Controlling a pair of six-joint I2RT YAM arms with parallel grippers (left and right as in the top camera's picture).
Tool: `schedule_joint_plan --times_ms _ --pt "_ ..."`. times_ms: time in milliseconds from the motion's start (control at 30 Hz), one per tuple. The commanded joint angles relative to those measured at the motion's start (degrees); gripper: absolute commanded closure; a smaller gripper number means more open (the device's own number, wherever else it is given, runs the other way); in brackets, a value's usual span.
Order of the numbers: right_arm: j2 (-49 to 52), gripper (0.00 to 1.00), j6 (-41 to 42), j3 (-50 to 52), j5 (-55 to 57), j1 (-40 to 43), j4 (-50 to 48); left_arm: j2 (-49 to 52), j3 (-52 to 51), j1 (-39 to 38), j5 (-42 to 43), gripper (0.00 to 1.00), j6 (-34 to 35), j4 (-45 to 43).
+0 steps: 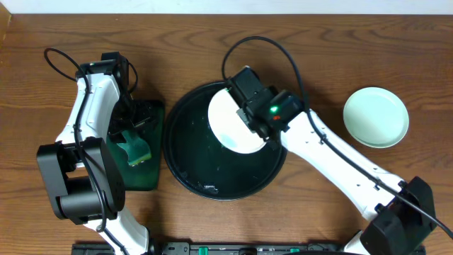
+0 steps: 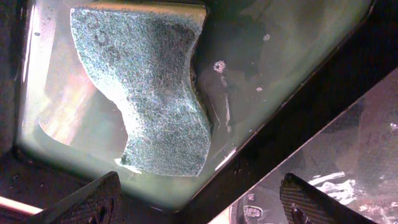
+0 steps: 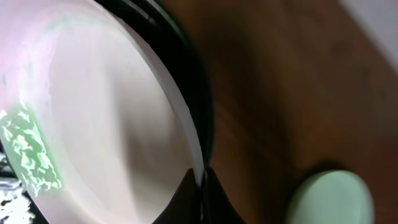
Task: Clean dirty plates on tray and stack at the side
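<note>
While the right gripper pinches shut on the rim of a teal-smeared white plate held above the black tray, the left gripper hangs wide open and empty over a green sponge in the dark-green tray, and a second plate sits well apart on the table.

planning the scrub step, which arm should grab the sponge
Left. The left gripper hangs open just above the sponge in the green tray; the right gripper is shut on the rim of the plate held above the black tray.
</note>
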State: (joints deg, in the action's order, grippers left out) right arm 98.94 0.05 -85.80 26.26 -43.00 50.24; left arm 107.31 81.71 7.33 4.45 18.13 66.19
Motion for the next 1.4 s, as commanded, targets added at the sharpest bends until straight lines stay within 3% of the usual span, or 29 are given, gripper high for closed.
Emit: schedule_joint_plan --times_ms 0,367,667,1367 --pt "-1.6 0.99 -4.5 -2.6 9.2 -2.8 0.4 -0.1 -0.5 0.0 1.2 0.18 -0.3 0.4" --pt "-1.6 0.99 -17.2 -3.2 35.5 -13.8 0.1 -0.1 -0.5 0.0 1.2 0.18 -0.3 0.3" --pt "-1.6 0.99 -20.9 -3.2 48.5 -19.4 -0.1 -0.1 -0.5 0.0 1.0 0.18 -0.3 -0.3" --pt "-1.6 0.99 -23.1 -3.2 50.5 -22.0 -0.1 -0.1 -0.5 0.0 0.9 0.18 -0.3 -0.8"
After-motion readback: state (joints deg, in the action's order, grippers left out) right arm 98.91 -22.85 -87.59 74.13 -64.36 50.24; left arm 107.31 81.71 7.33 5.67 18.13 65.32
